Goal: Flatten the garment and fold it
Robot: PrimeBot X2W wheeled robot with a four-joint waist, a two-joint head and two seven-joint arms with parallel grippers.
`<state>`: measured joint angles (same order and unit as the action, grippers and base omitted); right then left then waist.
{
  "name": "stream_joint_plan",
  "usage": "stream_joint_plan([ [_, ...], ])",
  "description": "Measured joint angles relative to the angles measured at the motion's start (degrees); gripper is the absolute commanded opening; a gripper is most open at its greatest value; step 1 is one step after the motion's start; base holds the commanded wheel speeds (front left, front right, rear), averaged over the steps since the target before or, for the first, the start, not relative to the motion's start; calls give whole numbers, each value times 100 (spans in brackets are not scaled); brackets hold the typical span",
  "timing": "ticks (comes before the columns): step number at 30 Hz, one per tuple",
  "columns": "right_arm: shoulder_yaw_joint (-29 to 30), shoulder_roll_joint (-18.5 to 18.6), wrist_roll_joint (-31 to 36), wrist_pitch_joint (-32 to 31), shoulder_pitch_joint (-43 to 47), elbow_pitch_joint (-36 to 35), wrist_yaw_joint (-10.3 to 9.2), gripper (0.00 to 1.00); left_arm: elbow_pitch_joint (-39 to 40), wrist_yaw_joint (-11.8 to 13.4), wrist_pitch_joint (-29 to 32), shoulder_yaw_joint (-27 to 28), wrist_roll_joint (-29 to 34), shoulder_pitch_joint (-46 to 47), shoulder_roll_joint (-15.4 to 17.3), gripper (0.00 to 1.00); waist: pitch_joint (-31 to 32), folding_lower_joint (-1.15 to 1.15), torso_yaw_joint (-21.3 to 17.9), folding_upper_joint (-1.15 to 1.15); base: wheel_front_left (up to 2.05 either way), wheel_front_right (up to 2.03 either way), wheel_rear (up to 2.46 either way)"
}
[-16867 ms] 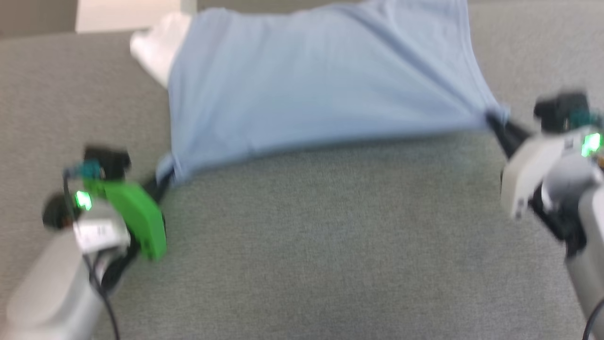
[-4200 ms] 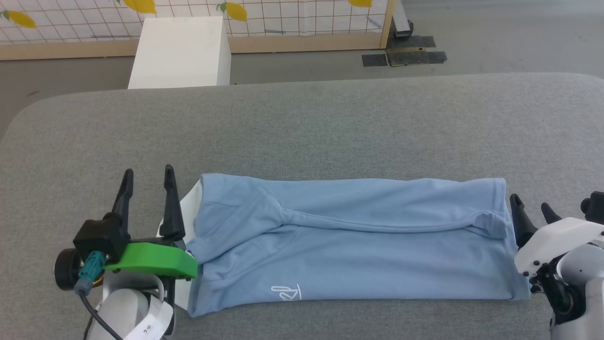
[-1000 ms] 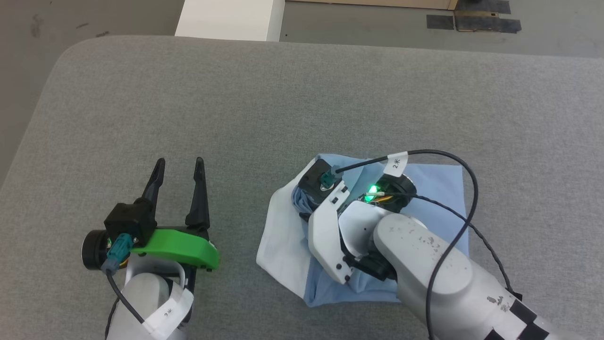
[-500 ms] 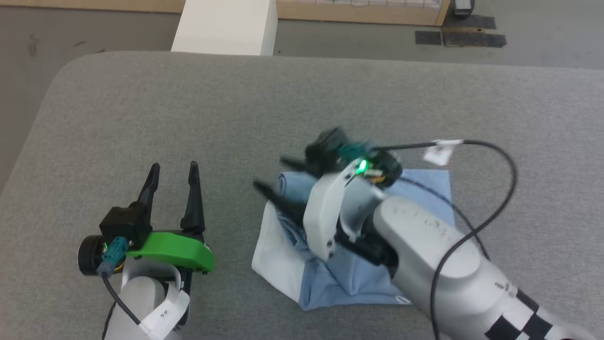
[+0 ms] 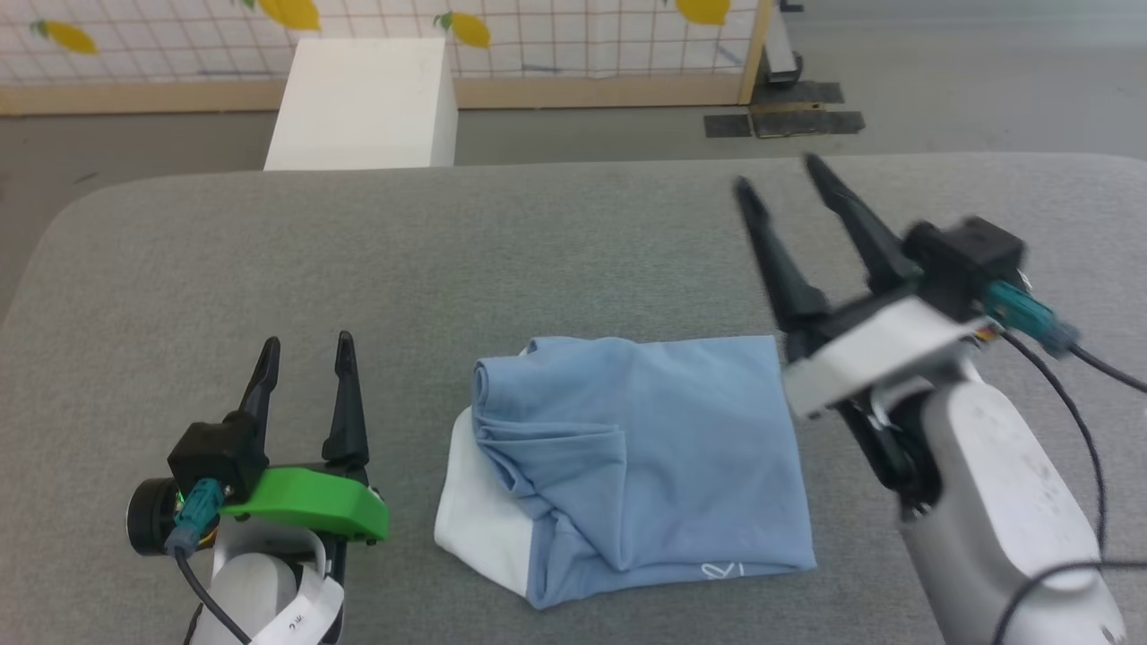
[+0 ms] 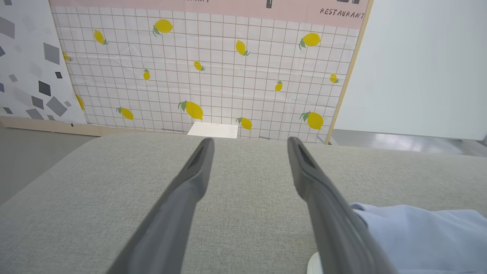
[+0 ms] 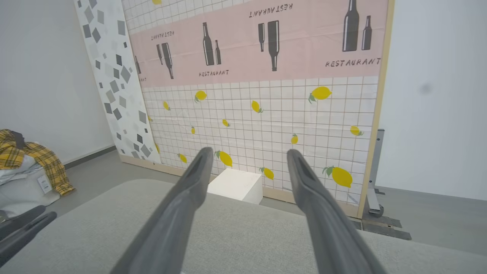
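The light blue garment [image 5: 663, 448] lies folded into a rough square on the grey padded table [image 5: 538, 242], a white panel sticking out at its lower left and a small white logo near its front edge. Creases bunch along its left side. My left gripper [image 5: 305, 345] is held open above the table left of it, apart from the cloth. My right gripper [image 5: 778, 175] is lifted above the table, right of the garment, open and empty. In the left wrist view the left gripper [image 6: 249, 141] has a blue edge of the garment [image 6: 418, 236] at its lower right. The right gripper [image 7: 247, 152] points at the wall.
A white box [image 5: 363, 103] stands on the floor beyond the table's far edge, before a lemon-patterned panel [image 5: 538, 27]. Off to the left in the right wrist view, a pile with a yellow plaid cloth [image 7: 26, 160] lies on the floor. Bare grey padding surrounds the garment.
My right gripper opened, let go of the garment and swung up and to the right, off the cloth. The garment now lies uncovered. The head camera tilted up; the left arm let go of the garment and rose.
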<state>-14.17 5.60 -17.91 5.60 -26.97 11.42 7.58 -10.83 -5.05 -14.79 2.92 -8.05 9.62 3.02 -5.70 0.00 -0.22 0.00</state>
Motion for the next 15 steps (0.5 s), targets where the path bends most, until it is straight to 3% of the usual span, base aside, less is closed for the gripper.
stream_joint_plan([
  [5, 734, -20, -253, -355, 693, -147, 0, 100, 32, 0, 0, -5, -1, -60, 0, 100, 117, 0, -179, 0, 0, 0, 0],
  [10, 1337, -166, -1923, -1328, 1089, -15, -1, 100, 46, 0, 0, -11, -1, -91, -1, 100, 182, 0, -273, 0, 0, 0, 0],
  [15, 2125, -232, -3499, -2702, 1136, 591, -2, 100, 46, 0, 0, -54, -1, -91, -1, 100, 140, 0, -233, 0, 0, 0, 0],
])
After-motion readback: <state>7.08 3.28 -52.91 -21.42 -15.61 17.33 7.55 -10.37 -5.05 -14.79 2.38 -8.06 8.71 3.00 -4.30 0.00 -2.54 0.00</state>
